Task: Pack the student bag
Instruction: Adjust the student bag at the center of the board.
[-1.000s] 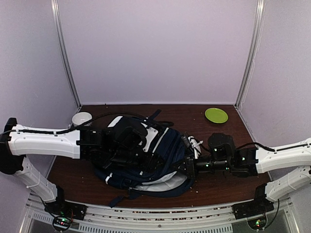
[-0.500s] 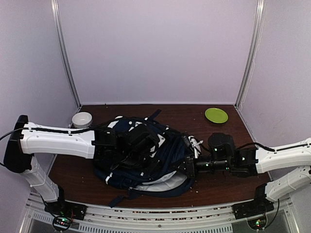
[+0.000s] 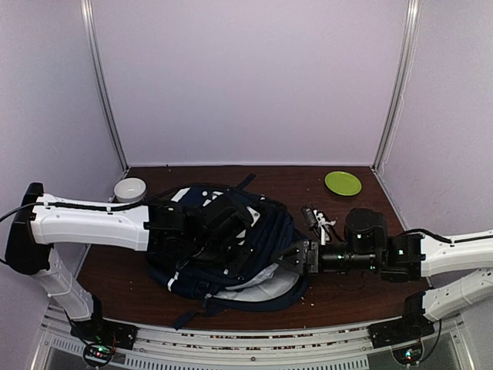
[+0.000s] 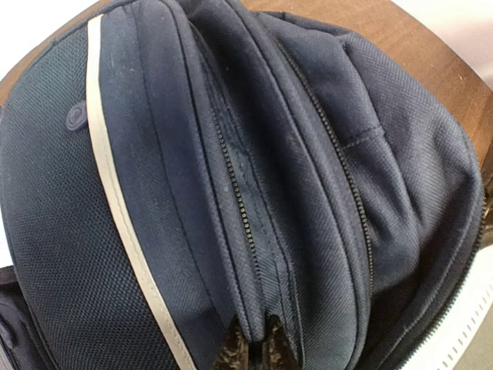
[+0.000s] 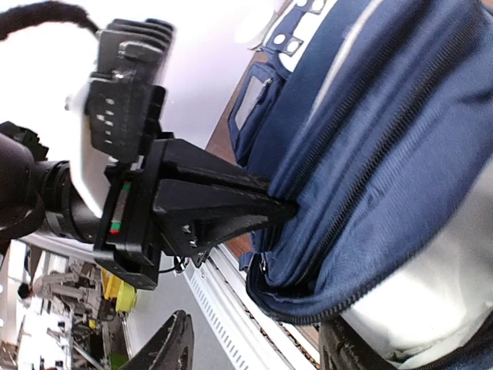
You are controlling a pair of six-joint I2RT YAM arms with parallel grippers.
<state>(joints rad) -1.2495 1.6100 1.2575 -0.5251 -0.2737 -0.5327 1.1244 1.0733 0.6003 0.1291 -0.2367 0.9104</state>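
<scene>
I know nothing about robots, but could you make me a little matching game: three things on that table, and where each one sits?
Things:
1. backpack
2. plate
3. bowl

Places:
A. far right corner of the table
B. far left corner
C. middle

Pairs: 1-C; 2-A; 3-B

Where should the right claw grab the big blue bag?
Probably the lower zipper lip of the student bag, just above the grey lining, coming in from the bag's right side. That edge sticks out as a thin fold facing the open right claw, while the left claw pinches the upper flap.
</scene>
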